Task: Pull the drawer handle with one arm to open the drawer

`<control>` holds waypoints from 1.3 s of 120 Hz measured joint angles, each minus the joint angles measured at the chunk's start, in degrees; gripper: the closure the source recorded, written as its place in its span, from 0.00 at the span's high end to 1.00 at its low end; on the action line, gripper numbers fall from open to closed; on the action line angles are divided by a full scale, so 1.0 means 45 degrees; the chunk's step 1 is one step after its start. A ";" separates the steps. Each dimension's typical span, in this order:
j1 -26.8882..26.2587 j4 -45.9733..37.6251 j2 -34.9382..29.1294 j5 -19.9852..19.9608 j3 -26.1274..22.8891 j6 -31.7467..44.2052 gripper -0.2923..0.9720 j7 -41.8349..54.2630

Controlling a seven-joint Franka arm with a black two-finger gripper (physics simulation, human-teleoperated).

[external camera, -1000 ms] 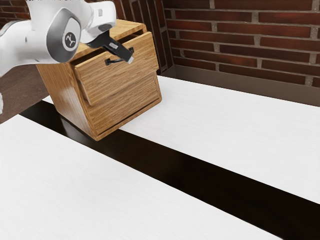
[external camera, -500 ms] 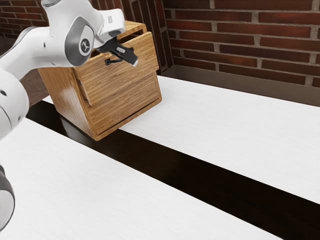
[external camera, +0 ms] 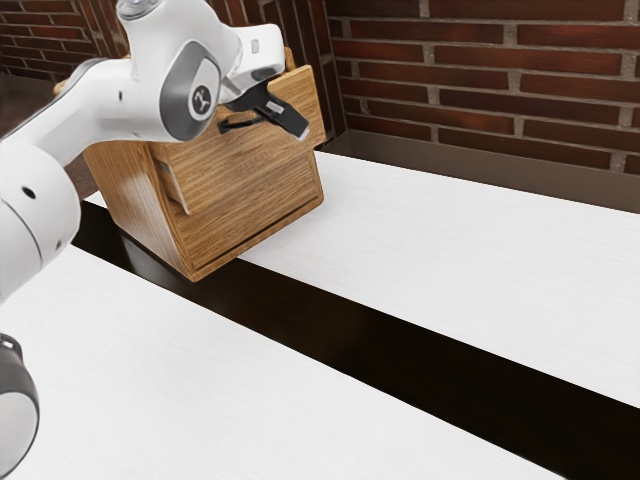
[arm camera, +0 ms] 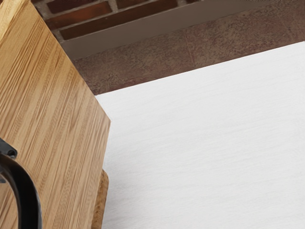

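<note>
A wooden cabinet (external camera: 215,215) with two drawers stands on the table at the exterior view's upper left. Its top drawer (external camera: 215,150) sticks out a little from the cabinet body. A black curved handle (external camera: 236,125) sits on that drawer's front. My black gripper (external camera: 296,124) hangs just in front of the drawer face, to the exterior view's right of the handle and about level with it. In the wrist view the drawer front (arm camera: 52,119) rises beside the hand, with the handle (arm camera: 24,195) off to one side of the hand.
The white table top (external camera: 450,260) stretches to the exterior view's right, crossed by a black strip (external camera: 400,350). A brick wall (external camera: 480,80) runs behind the table. My white arm (external camera: 120,90) covers the cabinet's upper left part.
My gripper has moved toward the exterior view's right, from over the handle to beyond its end. The top drawer has slid out slightly. The arm has swung in front of the cabinet top.
</note>
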 joint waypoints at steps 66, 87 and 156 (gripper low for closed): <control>-0.0229 -0.0281 -0.0163 0.0145 0.0933 0.0059 0.77 -0.0040; -0.0412 -0.0502 -0.0074 0.0152 0.0943 0.0113 0.80 -0.0049; -0.3274 -0.0930 -0.4678 0.0640 0.1865 -0.1099 0.76 -0.0193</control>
